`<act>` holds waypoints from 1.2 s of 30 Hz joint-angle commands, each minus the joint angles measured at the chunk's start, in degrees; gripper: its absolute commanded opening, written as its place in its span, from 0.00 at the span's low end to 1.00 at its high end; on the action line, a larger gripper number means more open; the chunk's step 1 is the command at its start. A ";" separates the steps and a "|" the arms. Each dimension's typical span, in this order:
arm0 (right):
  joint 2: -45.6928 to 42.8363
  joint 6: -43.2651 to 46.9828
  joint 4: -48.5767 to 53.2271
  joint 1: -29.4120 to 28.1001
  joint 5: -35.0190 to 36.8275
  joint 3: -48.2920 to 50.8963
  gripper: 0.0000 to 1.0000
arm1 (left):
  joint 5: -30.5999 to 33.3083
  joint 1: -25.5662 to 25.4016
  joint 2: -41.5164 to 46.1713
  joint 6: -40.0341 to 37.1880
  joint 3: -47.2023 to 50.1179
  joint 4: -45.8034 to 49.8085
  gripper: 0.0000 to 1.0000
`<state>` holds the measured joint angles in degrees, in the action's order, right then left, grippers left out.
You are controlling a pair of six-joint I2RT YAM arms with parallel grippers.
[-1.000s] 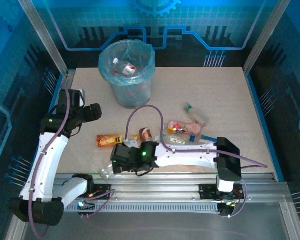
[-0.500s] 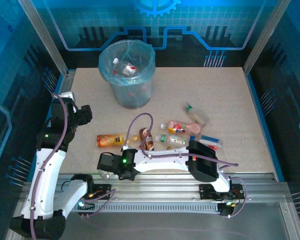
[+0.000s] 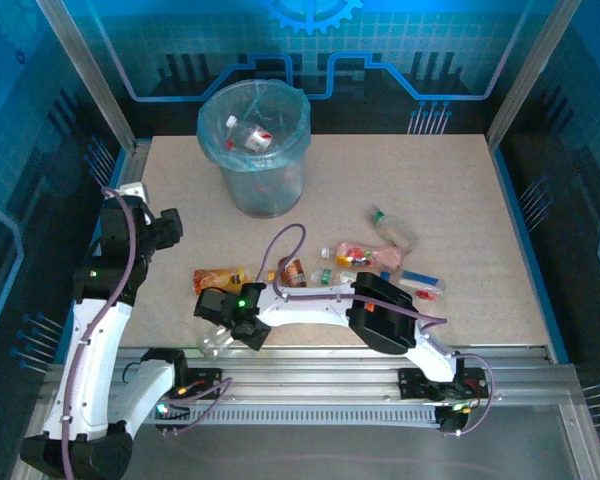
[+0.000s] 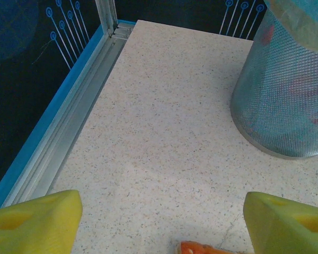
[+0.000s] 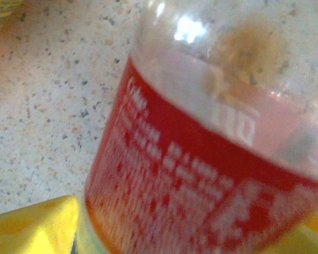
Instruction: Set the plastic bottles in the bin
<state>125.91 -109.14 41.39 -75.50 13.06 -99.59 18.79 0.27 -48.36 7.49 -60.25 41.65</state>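
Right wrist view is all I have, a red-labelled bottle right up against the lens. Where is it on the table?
Observer: From above, that bottle lies at the near edge of the table, left of centre, with the right gripper over it.
Operator: Where's the bin?
Observer: The bin stands at the far side, with bottles already inside.
Operator: And the left arm?
Observer: The left gripper hangs open over the table's left side, near an orange bottle.

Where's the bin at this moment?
In the top view the bin stands far on the table, left of centre, beyond the loose bottles; the left wrist view has it upper right.
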 commanded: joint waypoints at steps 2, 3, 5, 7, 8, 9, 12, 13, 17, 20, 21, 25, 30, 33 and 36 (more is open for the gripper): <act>0.07 -0.63 -0.41 1.72 -0.19 -0.26 0.72 | 0.00 0.65 0.43 -0.70 -0.68 -0.53 0.80; -0.64 -0.14 -0.43 1.76 0.33 -0.09 0.69 | -0.15 0.66 0.37 -0.76 -1.07 -0.07 0.80; -2.27 0.77 -0.25 1.43 0.99 0.35 0.65 | -0.55 0.69 0.36 -0.76 -1.74 0.43 0.80; -4.48 1.33 -0.24 0.76 1.67 1.64 0.59 | -1.12 0.65 0.37 -0.64 -2.85 1.36 0.80; -5.97 1.62 -0.25 0.27 2.16 2.51 0.56 | -1.52 0.63 0.36 -0.59 -3.70 1.83 0.79; -7.41 1.78 -0.30 -0.41 2.70 3.35 0.54 | -2.11 0.61 0.41 -0.62 -4.72 2.28 0.79; -11.86 4.01 -1.90 -2.20 4.36 6.36 0.48 | -4.55 0.69 -0.10 -0.36 -8.43 3.53 0.78; -13.11 4.71 -2.62 -2.69 4.83 7.46 0.47 | -5.60 0.61 -0.50 -0.14 -10.08 4.21 0.77; -20.09 11.87 -5.69 -3.42 7.48 11.99 0.43 | -10.65 0.67 -2.54 0.71 -18.36 7.34 0.76; -26.30 20.18 -6.32 -3.29 10.95 14.52 0.42 | -14.64 0.64 -4.16 2.05 -23.18 8.94 0.74; -28.51 23.40 -6.66 -3.17 12.49 15.50 0.41 | -16.16 0.63 -4.63 2.95 -24.40 9.37 0.74; -36.92 33.93 -6.87 -0.86 16.29 19.51 0.39 | -27.40 0.52 -5.54 6.32 -25.72 7.04 0.74; -46.86 53.36 -13.89 5.63 14.29 26.02 0.36 | -42.41 -1.28 -8.25 11.92 -24.89 0.03 0.70; -53.14 61.79 -17.41 10.33 11.33 30.54 0.35 | -42.33 -6.83 -10.86 10.79 -26.75 -2.06 0.69; -59.17 68.22 -21.20 16.32 6.45 35.84 0.30 | -42.32 -12.74 -15.01 8.98 -30.71 -1.90 0.70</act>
<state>71.37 -53.34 25.69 -63.18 23.11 -67.48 -19.05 -8.62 -61.17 16.60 -87.02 42.98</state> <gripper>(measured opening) 0.489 0.696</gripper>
